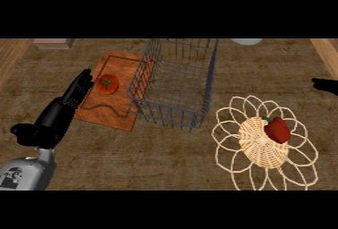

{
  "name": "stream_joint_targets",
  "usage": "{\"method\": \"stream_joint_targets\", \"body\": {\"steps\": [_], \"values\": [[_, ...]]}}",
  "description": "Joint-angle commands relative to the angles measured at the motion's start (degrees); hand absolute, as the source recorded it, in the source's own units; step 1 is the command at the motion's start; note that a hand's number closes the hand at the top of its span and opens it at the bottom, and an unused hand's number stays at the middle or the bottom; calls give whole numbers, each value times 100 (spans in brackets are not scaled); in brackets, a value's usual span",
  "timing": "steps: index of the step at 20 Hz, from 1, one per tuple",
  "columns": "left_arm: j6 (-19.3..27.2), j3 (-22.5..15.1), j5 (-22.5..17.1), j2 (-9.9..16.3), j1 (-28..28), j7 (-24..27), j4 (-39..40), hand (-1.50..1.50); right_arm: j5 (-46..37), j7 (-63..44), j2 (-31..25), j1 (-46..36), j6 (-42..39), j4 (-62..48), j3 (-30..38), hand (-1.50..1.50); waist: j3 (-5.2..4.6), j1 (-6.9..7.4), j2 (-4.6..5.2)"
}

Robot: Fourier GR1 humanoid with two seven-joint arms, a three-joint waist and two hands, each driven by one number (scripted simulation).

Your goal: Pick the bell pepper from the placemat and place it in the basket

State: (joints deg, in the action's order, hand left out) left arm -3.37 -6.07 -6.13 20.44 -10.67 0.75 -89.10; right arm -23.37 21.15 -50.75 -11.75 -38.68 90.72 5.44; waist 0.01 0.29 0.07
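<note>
- We see the red bell pepper [278,129], green-stemmed, lying on the woven placemat [264,154], right of the wire basket [175,82].
- Our left hand [63,112] stretches relaxed fingers beside a tomato [107,84] on the cutting board [105,100].
- Our right hand [325,85] is cut off; we cannot tell its fingers.

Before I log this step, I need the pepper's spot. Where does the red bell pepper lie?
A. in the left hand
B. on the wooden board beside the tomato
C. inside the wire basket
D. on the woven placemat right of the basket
D: the red bell pepper rests on the woven placemat, right of the wire basket; only the tomato is on the wooden board.
</note>
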Motion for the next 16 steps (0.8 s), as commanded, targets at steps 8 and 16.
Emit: {"method": "stream_joint_targets", "body": {"steps": [8, 16], "values": [[-74, 217, 400, -284, 80, -100, -147, 0, -1166, 1039, 806, -267, 869, -1163, -210, -150, 0, -17, -6], [-540, 529, 336, -329, 182, 106, 107, 0, -1708, 1526, 1249, -42, 1300, -1511, -309, -150, -1, -34, -7]]}}
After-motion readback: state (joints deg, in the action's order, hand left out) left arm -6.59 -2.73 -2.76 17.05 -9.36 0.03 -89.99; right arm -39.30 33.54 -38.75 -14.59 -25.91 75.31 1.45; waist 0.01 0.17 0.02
